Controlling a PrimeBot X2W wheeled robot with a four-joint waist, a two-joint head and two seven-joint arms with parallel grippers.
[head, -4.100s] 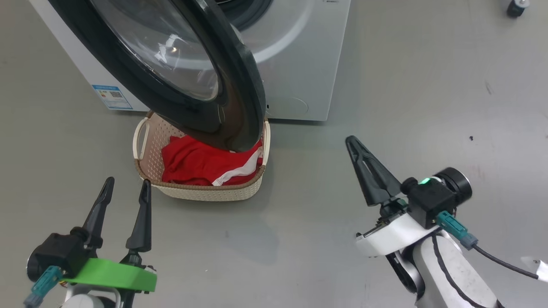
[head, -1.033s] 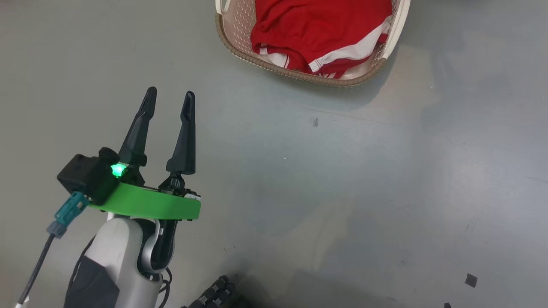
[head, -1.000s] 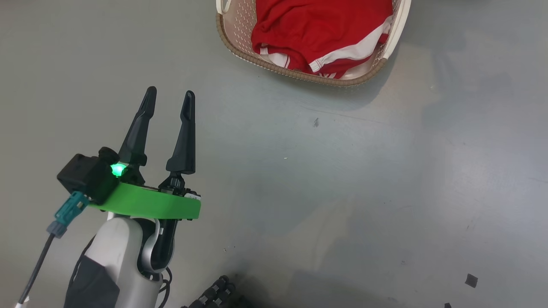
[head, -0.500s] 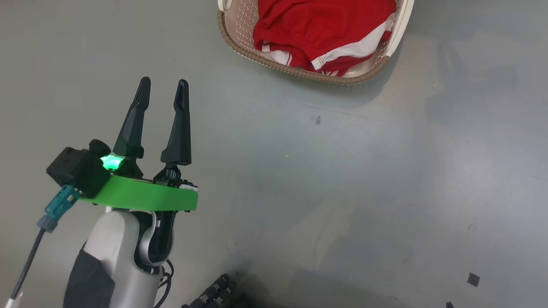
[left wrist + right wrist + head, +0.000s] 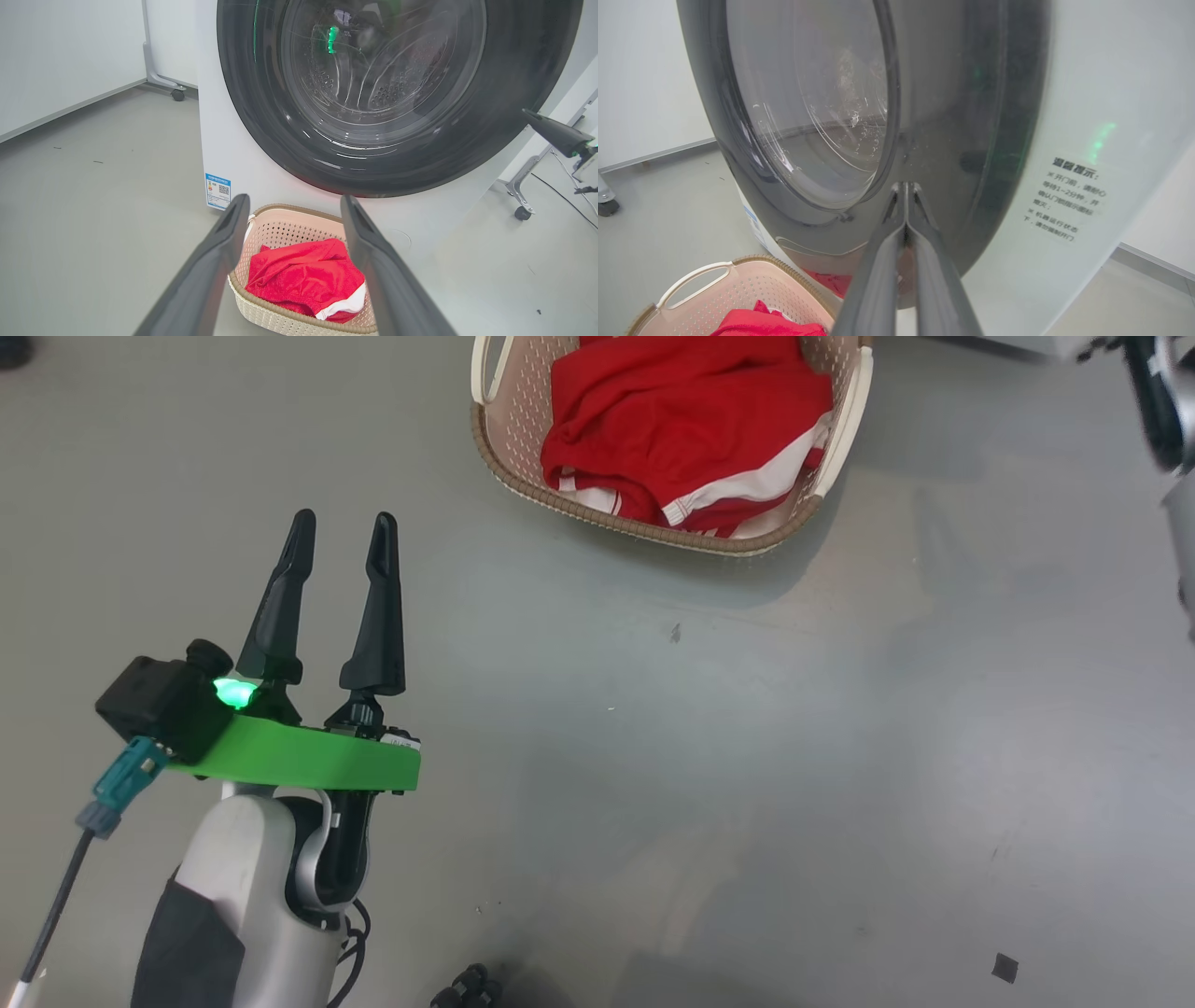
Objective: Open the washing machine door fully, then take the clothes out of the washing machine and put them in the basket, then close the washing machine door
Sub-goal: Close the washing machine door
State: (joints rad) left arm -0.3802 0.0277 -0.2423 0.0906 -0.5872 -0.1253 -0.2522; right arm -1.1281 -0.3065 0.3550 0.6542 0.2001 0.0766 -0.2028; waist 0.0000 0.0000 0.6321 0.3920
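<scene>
Two grippers at the washing machine, one spread wide and one pressed shut

One pincer, the left gripper [image 5: 343, 521], hangs over bare grey floor [image 5: 709, 784] with its two dark fingers parted as far as they go and nothing between them. A green light glows at its base. In its wrist view the fingers frame the basket [image 5: 289, 226], which sits on the floor just in front of the washing machine [image 5: 215, 140], below the washing machine door [image 5: 509, 93]. The clothes [image 5: 303, 275] lie heaped inside the basket: red cloth with a white stripe at one edge. A blue sticker [image 5: 217, 190] sits low on the machine's white front, near the basket.

The right gripper [image 5: 905, 187] has its fingers pressed flat together and holds nothing. Its tips are at the glossy black rim of the door, on the side away from the sticker; whether they touch it cannot be told. The door faces outward over the drum, whose holes show through the glass; whether it is latched cannot be told. Small printed text [image 5: 1073, 200] marks the white front beside the rim
</scene>
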